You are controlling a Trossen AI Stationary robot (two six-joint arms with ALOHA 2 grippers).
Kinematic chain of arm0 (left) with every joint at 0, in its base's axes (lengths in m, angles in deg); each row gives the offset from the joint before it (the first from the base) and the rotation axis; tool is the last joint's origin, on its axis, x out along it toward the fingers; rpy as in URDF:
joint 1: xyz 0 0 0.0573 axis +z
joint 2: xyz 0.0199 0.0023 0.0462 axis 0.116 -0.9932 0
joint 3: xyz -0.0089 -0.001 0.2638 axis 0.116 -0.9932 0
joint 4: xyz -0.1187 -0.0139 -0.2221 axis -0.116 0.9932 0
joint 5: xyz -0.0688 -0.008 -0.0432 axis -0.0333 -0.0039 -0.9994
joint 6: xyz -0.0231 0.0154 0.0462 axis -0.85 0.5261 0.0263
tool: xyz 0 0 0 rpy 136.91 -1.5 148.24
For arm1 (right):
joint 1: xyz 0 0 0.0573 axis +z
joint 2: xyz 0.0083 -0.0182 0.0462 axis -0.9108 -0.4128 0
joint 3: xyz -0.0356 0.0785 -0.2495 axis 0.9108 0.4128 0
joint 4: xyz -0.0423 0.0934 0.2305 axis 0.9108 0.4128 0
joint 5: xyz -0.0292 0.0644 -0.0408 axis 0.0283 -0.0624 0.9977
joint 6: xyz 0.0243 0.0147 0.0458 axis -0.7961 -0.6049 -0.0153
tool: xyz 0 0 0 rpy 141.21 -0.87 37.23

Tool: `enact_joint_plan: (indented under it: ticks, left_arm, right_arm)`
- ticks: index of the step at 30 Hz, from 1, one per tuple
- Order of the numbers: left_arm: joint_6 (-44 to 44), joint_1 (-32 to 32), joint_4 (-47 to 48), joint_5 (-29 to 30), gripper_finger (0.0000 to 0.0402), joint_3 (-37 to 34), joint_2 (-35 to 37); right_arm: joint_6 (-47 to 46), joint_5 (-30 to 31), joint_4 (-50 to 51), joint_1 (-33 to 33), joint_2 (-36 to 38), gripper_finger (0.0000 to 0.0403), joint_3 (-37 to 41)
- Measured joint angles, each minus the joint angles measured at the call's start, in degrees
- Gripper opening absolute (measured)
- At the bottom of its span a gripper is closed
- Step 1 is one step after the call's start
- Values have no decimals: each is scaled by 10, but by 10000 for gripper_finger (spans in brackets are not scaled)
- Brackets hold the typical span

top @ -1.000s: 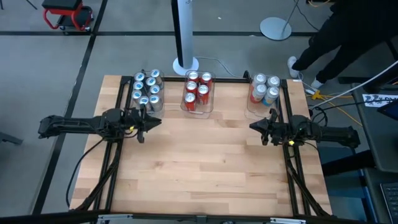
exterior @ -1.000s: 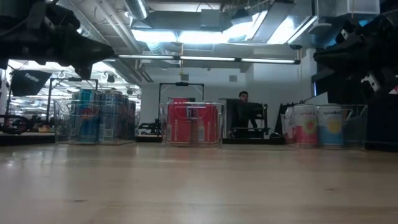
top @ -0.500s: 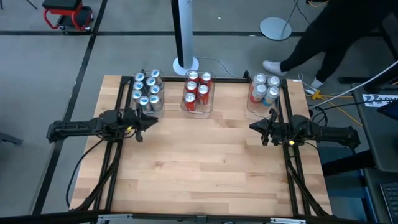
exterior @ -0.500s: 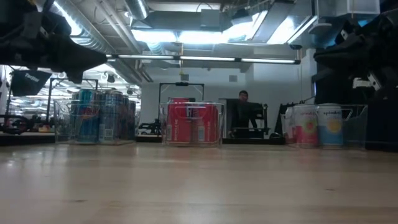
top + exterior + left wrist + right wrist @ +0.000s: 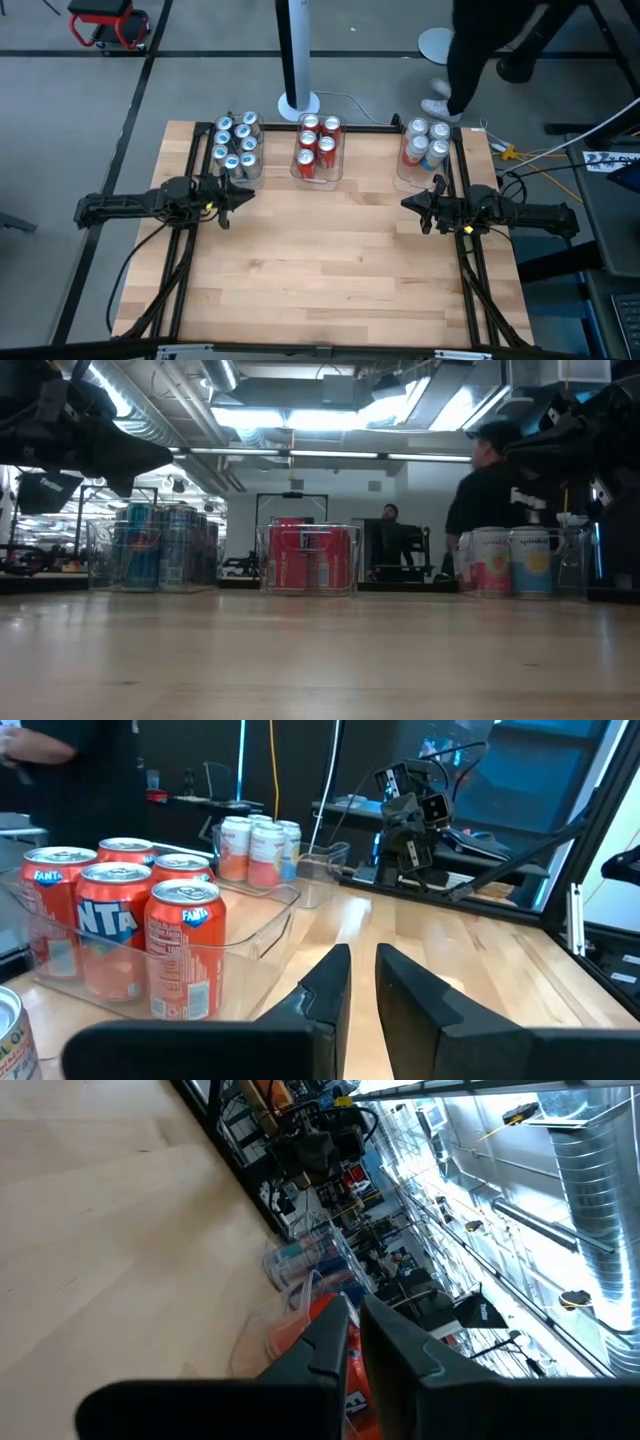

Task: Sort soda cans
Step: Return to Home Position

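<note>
The soda cans stand upright in three clear bins along the table's far edge. Blue-teal cans (image 5: pixel 235 145) fill the left bin, red cans (image 5: pixel 318 148) the middle one, and silver-white cans (image 5: pixel 425 145) the right one. My left gripper (image 5: pixel 250 192) hovers just on the near side of the blue bin, shut and empty, pointing toward the table's right. Its wrist view shows the red cans (image 5: pixel 130 930) close by. My right gripper (image 5: pixel 405 203) hovers near the silver-white bin, shut and empty, pointing left. In the low view both grippers (image 5: pixel 165 455) (image 5: pixel 510 452) hang above the tabletop.
The wooden tabletop (image 5: pixel 330 270) is bare from the middle to the near edge. Black frame rails (image 5: pixel 190 260) (image 5: pixel 475 280) run along both sides. A white pole on a round base (image 5: pixel 297 60) stands behind the middle bin. A person (image 5: pixel 490 45) walks past the far right corner.
My left gripper has drawn back a little toward the table's left edge, staying shut. The person behind the table has walked from the far right toward the middle of the far side. The cans and my right arm have kept still.
</note>
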Motion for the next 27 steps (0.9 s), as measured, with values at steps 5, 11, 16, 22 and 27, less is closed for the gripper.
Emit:
enact_joint_plan:
  ticks: [5,11,16,22,27]
  left_arm:
    - [-2,0,0,0,46,0,0]
    - [0,0,0,0,41,0,0]
    - [0,0,0,0,42,0,0]
    - [0,0,0,0,46,0,0]
    - [0,0,0,0,42,0,0]
  right_arm:
    - [0,0,0,0,0,33,0]
    - [0,0,0,0,0,33,0]
    - [0,0,0,0,0,33,0]
    - [0,0,0,0,0,33,0]
    - [0,0,0,0,0,33,0]
